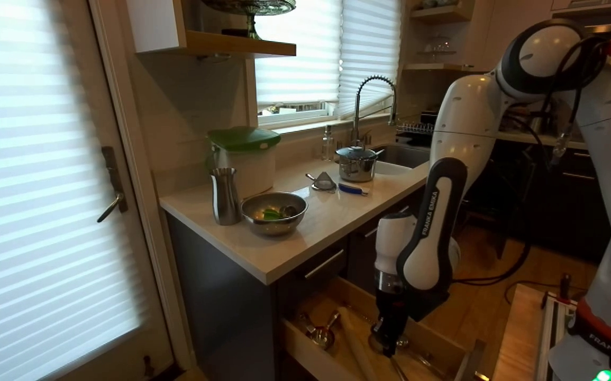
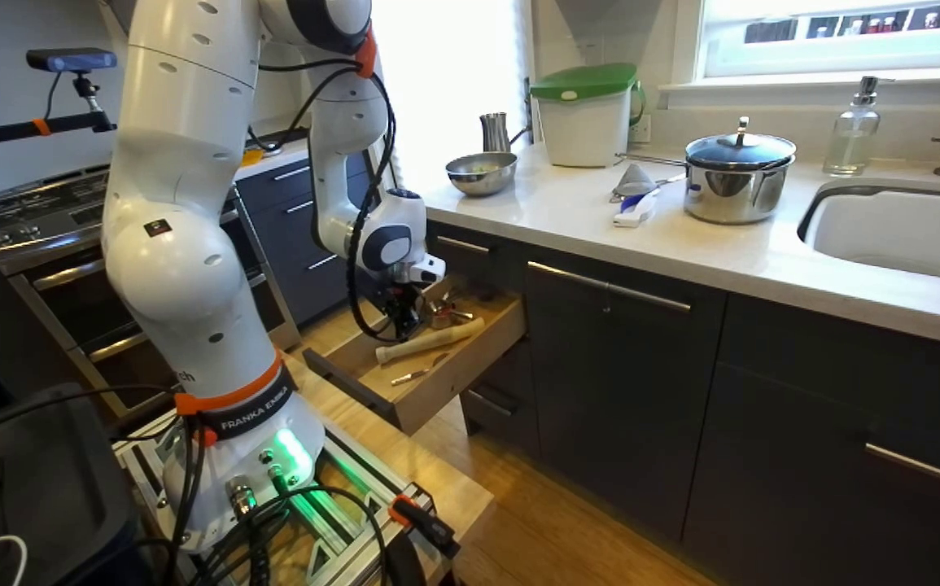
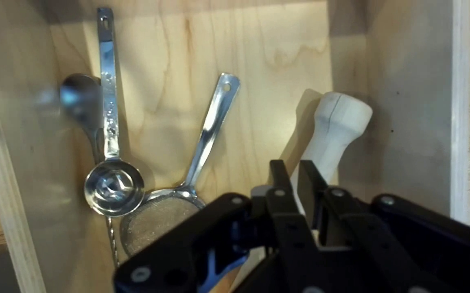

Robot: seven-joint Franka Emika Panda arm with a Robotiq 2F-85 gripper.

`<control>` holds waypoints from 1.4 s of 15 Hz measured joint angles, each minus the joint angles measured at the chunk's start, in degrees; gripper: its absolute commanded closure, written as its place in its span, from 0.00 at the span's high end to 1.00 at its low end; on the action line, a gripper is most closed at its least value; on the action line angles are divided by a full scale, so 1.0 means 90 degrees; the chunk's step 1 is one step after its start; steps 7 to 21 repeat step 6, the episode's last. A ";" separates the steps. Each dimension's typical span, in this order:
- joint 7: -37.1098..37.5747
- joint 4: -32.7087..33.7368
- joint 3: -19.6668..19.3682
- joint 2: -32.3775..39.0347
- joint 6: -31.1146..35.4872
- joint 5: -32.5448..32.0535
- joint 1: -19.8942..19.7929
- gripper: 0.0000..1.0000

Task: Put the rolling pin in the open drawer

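Rolling pin (image 2: 430, 340) in the open drawer (image 2: 470, 364) — below the jaws, themselves slightly parted.

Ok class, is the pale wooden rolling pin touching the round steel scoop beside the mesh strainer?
Apart: the wrist view shows bare drawer floor between the rolling pin and scoop.

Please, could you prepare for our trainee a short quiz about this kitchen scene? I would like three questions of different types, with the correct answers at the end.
1. True or false: the rolling pin lies inside the open drawer.
2. What colour is the lid of the white container on the counter? A) red B) green C) blue
3. Complete with "together" or "apart": in the wrist view, the fingers of the tool stand ____.

Key: 1. True. 2. B. 3. Apart.
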 measured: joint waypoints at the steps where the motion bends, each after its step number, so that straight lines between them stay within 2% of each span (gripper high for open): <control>1: -0.0015 -0.0022 0.0069 -0.0206 -0.0281 0.0055 0.0059 0.51; 5: -0.0001 -0.0316 0.0817 -0.1558 -0.1824 0.0017 0.0280 0.82; 6: -0.0007 -0.0407 0.1070 -0.1921 -0.2036 0.0024 0.0322 0.66; 21: -0.0007 -0.0407 0.1070 -0.1921 -0.2036 0.0024 0.0322 0.66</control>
